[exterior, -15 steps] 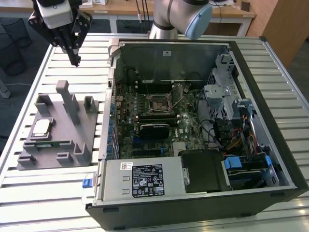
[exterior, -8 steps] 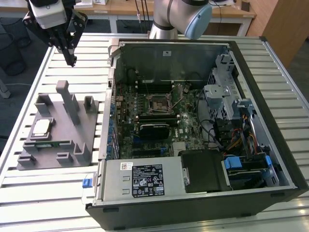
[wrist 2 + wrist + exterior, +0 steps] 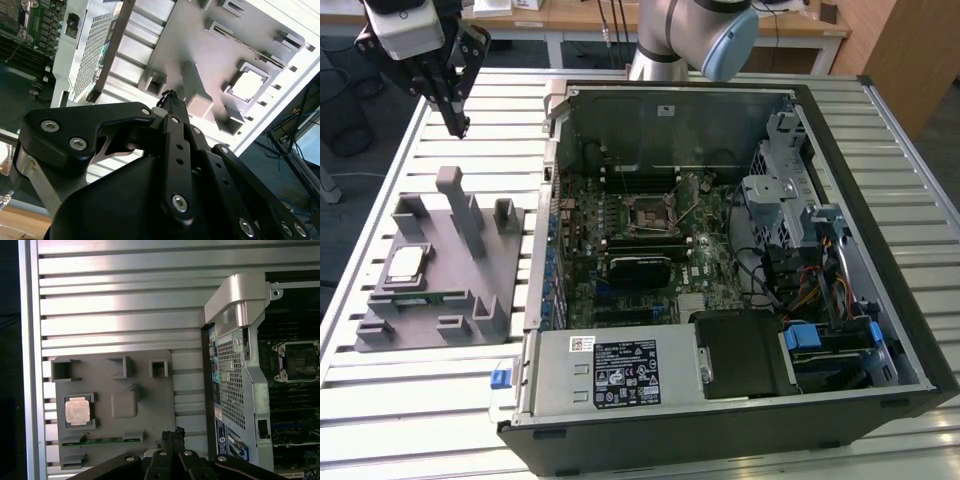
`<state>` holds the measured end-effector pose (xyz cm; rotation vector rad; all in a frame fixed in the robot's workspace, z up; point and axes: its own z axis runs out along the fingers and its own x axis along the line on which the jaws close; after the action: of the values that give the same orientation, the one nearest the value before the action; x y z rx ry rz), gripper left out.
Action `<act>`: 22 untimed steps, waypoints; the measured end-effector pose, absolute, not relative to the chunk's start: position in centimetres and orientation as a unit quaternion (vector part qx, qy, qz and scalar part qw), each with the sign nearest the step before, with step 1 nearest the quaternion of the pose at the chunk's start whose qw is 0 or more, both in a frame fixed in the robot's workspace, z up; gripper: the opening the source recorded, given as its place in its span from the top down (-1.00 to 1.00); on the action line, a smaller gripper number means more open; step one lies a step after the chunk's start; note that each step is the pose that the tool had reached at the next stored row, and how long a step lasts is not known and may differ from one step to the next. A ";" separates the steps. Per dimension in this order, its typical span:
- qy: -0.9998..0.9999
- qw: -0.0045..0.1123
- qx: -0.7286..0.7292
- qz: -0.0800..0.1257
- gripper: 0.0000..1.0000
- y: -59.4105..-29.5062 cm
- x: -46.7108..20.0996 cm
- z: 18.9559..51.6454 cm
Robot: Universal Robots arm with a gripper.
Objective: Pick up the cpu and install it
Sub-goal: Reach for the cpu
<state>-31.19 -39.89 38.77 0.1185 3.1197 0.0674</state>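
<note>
Ribbed aluminium slats formed the worktop [image 3: 420, 420], carrying a matte grey moulded holder [image 3: 480, 272] just beside an open black computer case [image 3: 720, 440]. Square and flat, the cpu [image 3: 405, 263] lay in a recess of that holder with its pale metal plate facing up. Its edges were squared with the recess, and no side was longer than another. At the exterior view's left, the black claw [image 3: 460, 125] hung above the worktop, closed on nothing, tips together, well apart from the cpu.
</note>
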 end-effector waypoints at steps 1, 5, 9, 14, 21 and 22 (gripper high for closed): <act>0.999 0.009 0.038 0.022 0.79 -39.9 -31.3 38.8; 0.999 0.009 0.038 0.022 0.79 -39.9 -31.9 38.8; 0.999 0.009 0.038 0.022 0.79 -39.9 -32.5 38.7; 0.999 0.009 0.038 0.022 0.79 -39.9 -33.2 38.7; 0.999 0.009 0.038 0.022 0.79 -39.9 -34.2 38.7; 0.999 0.009 0.038 0.022 0.79 -39.9 -34.4 38.7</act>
<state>-34.42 -39.89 38.69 0.1186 3.1205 0.0674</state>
